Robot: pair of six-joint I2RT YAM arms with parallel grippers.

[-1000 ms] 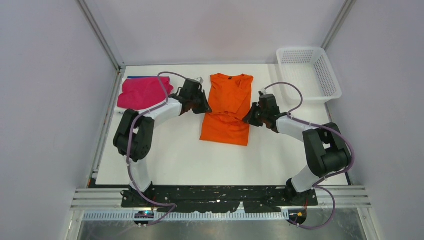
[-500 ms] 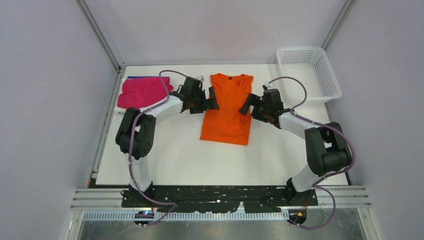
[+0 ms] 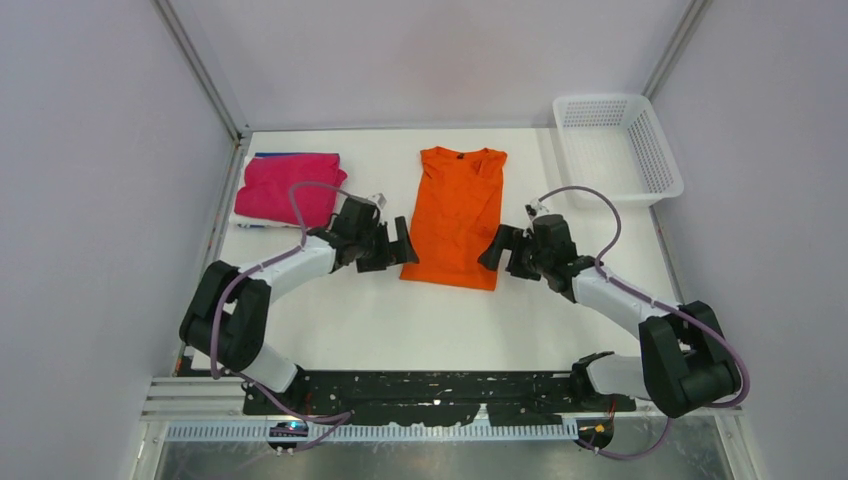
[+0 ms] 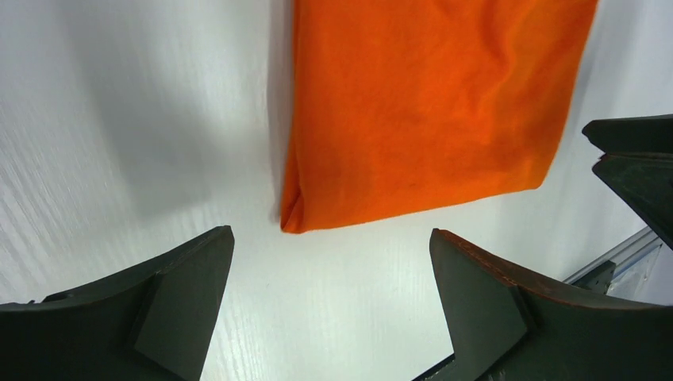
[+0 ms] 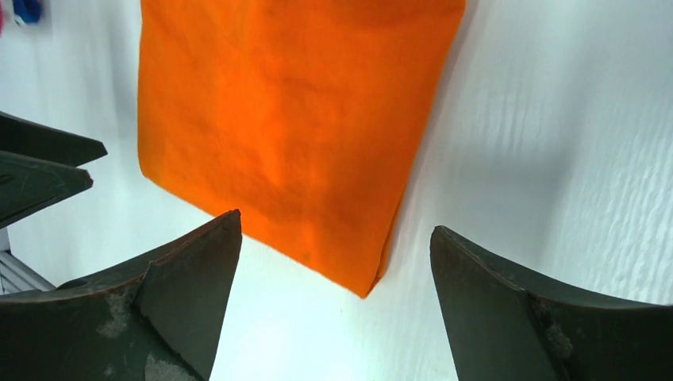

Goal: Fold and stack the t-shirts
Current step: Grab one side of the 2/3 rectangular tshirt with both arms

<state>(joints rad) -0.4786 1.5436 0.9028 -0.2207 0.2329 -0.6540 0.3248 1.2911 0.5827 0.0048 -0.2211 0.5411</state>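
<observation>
On the table (image 3: 400,320), at its middle, the orange t-shirt (image 3: 455,215) lies flat as a long narrow strip, with the collar at the far side and the hem toward me. The left jaws are spread wide and hold nothing. They are low, just beside the near left corner of the hem. The right jaws mirror them at the near right corner, also released and free of cloth.

As I judge it, the step in hand is to take both hem corners and fold the shirt up toward the collar. To do this well, I should slide one jaw under each corner so that all layers are pinched. Then I close both sides together, lift only a little, and carry the hem evenly so the edges meet straight.

The white mesh basket (image 3: 655,150) at the far right corner has nothing in it that I can see. The magenta-pink t-shirt (image 3: 285,185) lies folded at the far left, over a blue one (image 3: 280,155) that shows only as a thin edge.
</observation>
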